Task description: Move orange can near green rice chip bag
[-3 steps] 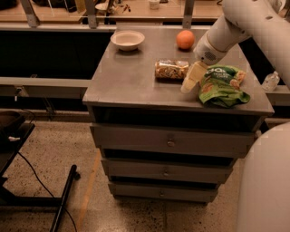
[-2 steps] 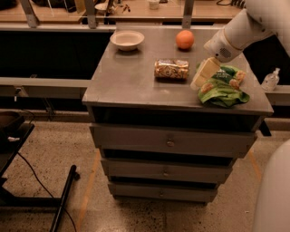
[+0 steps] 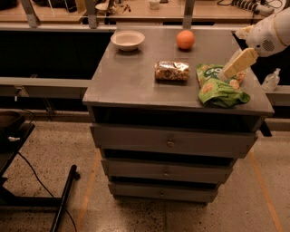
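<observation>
Retreating rightward, the gripper (image 3: 238,63) has left the orange can (image 3: 171,70): placement looks done.
Can lies sideways just beside the green rice chip bag (image 3: 217,88); gripper carries nothing, its jaws fully open.

I am in what looks like a lab or workshop room. My bench (image 3: 136,77) is a grey metal cabinet with three drawers (image 3: 170,142), standing on a speckled hard floor (image 3: 41,149) marked with orange tape lines (image 3: 90,190). Behind it runs a long wooden worktop (image 3: 136,13) on metal posts, with small clutter and cords on it. A black stand leg (image 3: 63,199) and a loose cable (image 3: 36,176) lie on the floor at the left. A clear pump bottle (image 3: 272,80) sits on the ledge at the right. My claw (image 3: 238,63) hangs over the bench's right side.
</observation>
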Available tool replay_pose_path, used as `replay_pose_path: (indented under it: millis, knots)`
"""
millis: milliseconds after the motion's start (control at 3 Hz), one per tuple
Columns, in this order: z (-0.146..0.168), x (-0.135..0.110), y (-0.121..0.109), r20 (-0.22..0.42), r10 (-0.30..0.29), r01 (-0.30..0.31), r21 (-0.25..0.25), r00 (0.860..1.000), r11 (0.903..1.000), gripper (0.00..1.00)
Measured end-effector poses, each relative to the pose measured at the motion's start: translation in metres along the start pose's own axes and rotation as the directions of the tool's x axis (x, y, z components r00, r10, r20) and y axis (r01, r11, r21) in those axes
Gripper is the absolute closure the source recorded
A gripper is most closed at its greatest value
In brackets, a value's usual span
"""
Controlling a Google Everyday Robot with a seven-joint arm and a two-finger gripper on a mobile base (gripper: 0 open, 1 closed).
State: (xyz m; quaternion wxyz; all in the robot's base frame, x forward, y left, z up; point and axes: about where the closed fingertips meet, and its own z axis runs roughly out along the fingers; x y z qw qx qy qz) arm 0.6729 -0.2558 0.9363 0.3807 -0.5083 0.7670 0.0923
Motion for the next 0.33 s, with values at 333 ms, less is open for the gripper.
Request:
replay_pose_path:
  millis: [333]
  knots:
    - [0.0001, 0.0000, 0.0000, 0.000, 0.000, 0.000, 0.000, 1.000, 1.0000, 0.00]
